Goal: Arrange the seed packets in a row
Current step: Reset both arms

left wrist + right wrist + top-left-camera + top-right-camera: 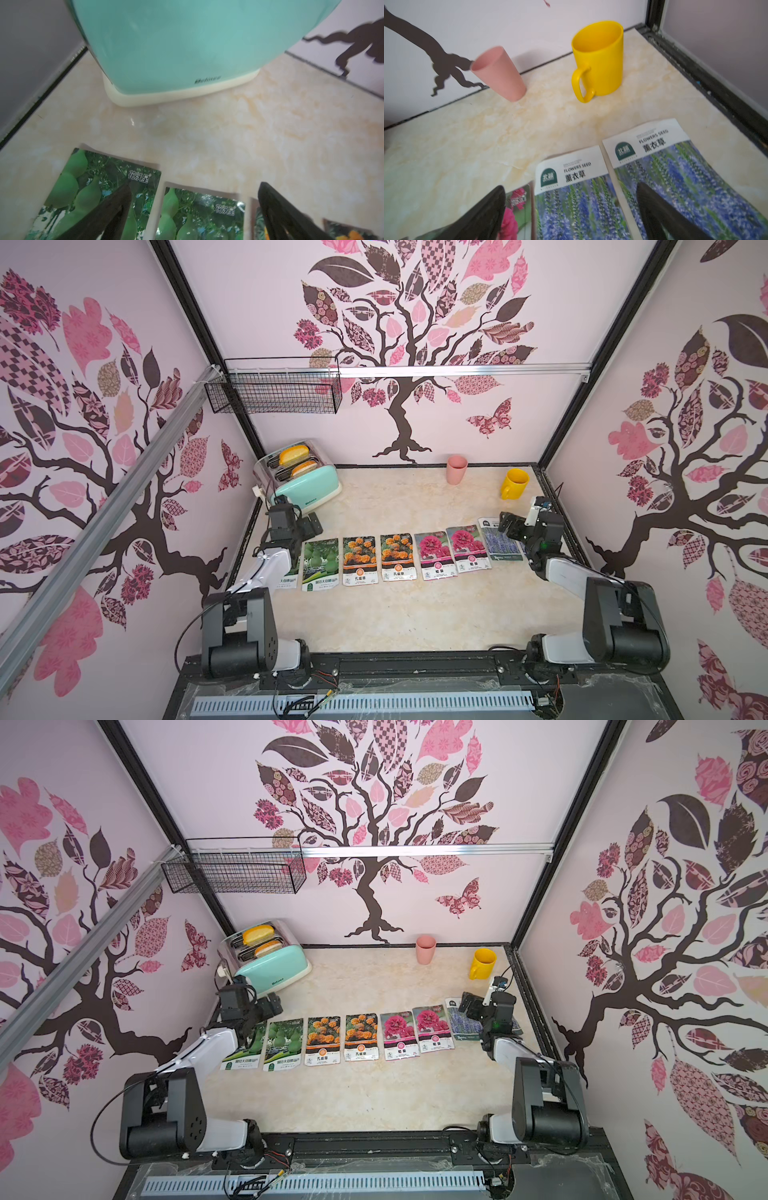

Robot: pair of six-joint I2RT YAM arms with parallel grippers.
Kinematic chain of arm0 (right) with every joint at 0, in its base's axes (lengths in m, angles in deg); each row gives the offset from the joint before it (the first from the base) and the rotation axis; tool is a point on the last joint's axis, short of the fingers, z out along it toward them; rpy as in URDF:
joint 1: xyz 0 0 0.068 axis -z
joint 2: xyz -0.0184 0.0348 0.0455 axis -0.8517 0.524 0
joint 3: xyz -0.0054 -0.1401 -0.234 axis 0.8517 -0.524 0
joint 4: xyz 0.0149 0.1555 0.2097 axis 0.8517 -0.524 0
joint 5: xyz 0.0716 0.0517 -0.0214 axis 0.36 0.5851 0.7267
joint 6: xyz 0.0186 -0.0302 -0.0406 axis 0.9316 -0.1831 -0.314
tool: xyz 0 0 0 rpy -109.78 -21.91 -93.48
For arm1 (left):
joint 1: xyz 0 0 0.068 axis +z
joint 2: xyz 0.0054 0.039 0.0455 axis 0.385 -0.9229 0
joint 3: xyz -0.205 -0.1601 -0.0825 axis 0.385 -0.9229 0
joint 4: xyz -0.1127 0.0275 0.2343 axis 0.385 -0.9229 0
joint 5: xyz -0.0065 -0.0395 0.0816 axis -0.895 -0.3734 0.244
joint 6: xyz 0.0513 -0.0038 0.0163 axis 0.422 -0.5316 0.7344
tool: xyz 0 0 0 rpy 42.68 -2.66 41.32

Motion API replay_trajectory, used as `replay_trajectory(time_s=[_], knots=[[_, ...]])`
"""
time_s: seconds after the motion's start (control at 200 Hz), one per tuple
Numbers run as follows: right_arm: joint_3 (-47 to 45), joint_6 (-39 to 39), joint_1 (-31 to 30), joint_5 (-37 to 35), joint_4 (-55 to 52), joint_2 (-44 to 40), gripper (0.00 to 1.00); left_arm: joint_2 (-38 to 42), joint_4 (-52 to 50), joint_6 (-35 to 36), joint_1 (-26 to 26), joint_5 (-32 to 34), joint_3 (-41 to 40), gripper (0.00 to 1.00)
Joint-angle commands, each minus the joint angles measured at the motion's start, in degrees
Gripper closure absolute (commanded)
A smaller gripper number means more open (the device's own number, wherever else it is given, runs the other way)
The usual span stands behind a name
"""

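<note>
Across the mid tabletop (395,614) the seed packets (360,559) lie flat in one row, side by side: two gourd packets (83,197) at the left end near the toaster (187,41), then two marigold packets (397,556), two magenta flower packets (434,553), and two lavender packets (571,199) at the right end, set slightly further back. Over the gourd pair the left fingers (99,216) are spread wide, holding nothing; the right fingers (660,212) are likewise wide and empty over the lavender pair. Packets are likely light, thin, bendy and glossy, so slippery; they lie flush, so best pinched gently at a short edge or corner to avoid creasing. Readable: "FLOWERS SEED" and 薰衣草 on lavender, 孔雀草 on marigold labels; toaster brand somewhat blurred
</note>
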Motion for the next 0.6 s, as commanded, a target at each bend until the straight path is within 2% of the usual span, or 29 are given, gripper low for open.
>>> replay_trajectory(time_s=[0.0, 0.05, 0.15, 0.215, 0.255, 0.29, 0.38, 0.425, 0.45, 0.485, 0.55, 0.595], knots=[[-3.8, -0.8, -0.2, -4.4, 12.2, 3.1, 0.00, -1.7, 13.4, 8.7, -0.2, 3.0, -3.1, 0.03], [-5.7, -0.8, -0.1, -4.8, 18.1, 4.8, 0.00, -3.2, 18.4, 9.5, -0.1, 2.6, -4.9, 0.03], [-5.1, -1.7, -0.4, -4.3, 15.8, 4.1, 0.00, -7.0, 29.1, 8.1, 0.0, 1.0, -8.0, 0.03], [-7.0, -2.7, -1.2, -5.0, 18.5, 3.2, 0.00, -9.3, 29.7, 9.8, -1.1, 0.6, -6.6, 0.03], [-9.7, -4.6, -2.7, -5.3, 22.9, 2.2, 0.00, -9.3, 26.4, 10.8, -1.7, 0.2, -5.3, 0.03], [-12.2, -6.4, -5.3, -8.3, 27.6, 1.9, 0.01, -8.8, 27.8, 10.7, -1.6, -0.2, -6.5, 0.03], [-16.0, -8.6, -6.9, -8.9, 43.4, 9.0, 0.00, -6.9, 38.7, 12.2, -3.3, 1.4, -13.5, 0.03], [-14.8, -8.6, -7.0, -8.8, 36.3, 6.9, 0.00, -6.9, 42.5, 11.8, -3.5, 2.4, -16.1, 0.03], [-13.1, -8.9, -7.3, -9.1, 31.2, 5.6, 0.00, -8.1, 48.8, 12.1, -3.4, 1.5, -18.5, 0.03], [-13.1, -9.6, -8.3, -10.5, 33.1, 6.3, 0.00, -10.6, 57.5, 12.9, -4.3, 2.2, -20.6, 0.03], [-13.9, -10.5, -9.0, -11.5, 36.2, 7.4, 0.00, -7.6, 46.5, 12.7, -4.2, 2.2, -17.9, 0.03], [-13.3, -10.3, -9.0, -11.4, 34.3, 6.8, 0.00, -9.6, 51.6, 12.1, -3.4, 1.5, -18.6, 0.03]])
